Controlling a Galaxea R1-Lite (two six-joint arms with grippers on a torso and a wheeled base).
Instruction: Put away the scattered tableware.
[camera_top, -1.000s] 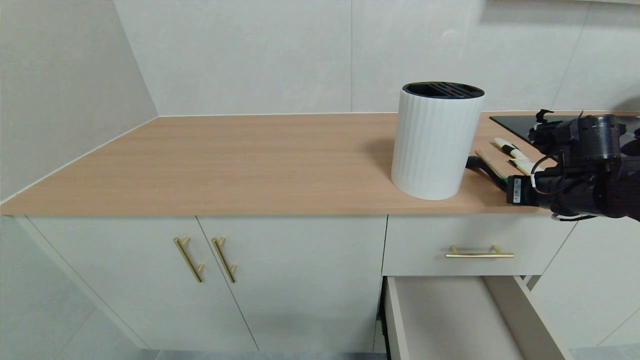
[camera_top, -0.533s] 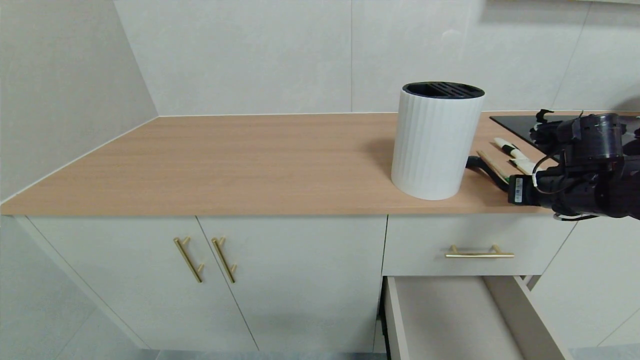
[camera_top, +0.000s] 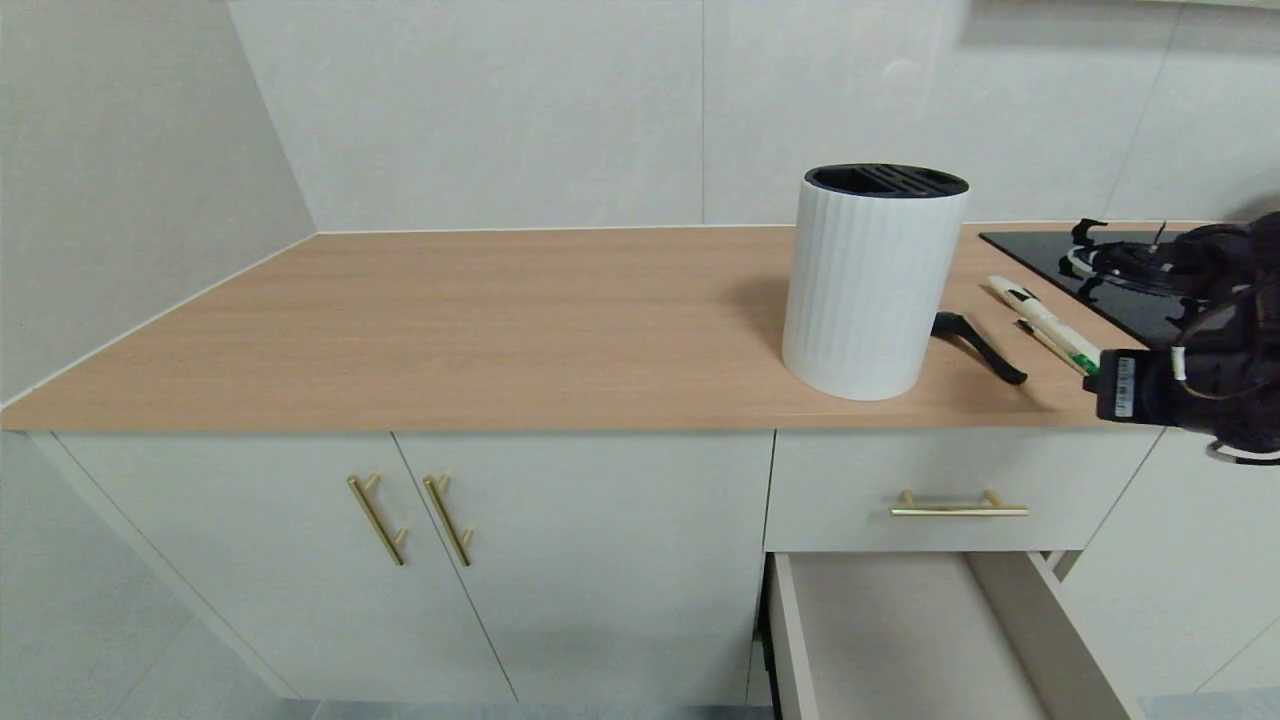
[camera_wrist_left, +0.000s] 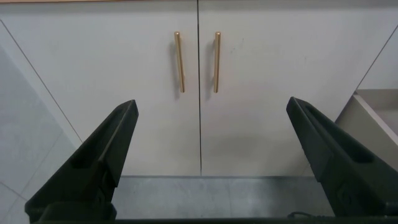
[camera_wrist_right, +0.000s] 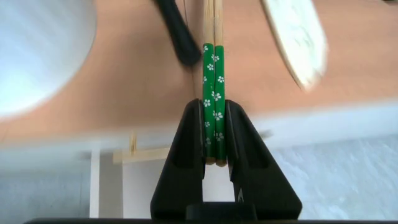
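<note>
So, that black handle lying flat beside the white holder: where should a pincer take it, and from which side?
Probably the free end of the black handle, nearest the counter edge, from above with jaws across its narrow width. It lies flat, and its other end is close by the white holder.

The white ribbed holder (camera_top: 872, 290), black slotted top, is standing upright on the wooden worktop (camera_top: 500, 330). A black-handled utensil (camera_top: 980, 347) is lying just beside its base. Farther right, a white utensil (camera_top: 1035, 315) is lying near the black hob (camera_top: 1060, 255). The right gripper (camera_top: 1105, 375) is rising at the worktop's front edge, holding the green end of thin chopsticks (camera_top: 1052, 347). Below, a drawer (camera_top: 790, 620) is standing open.
</note>
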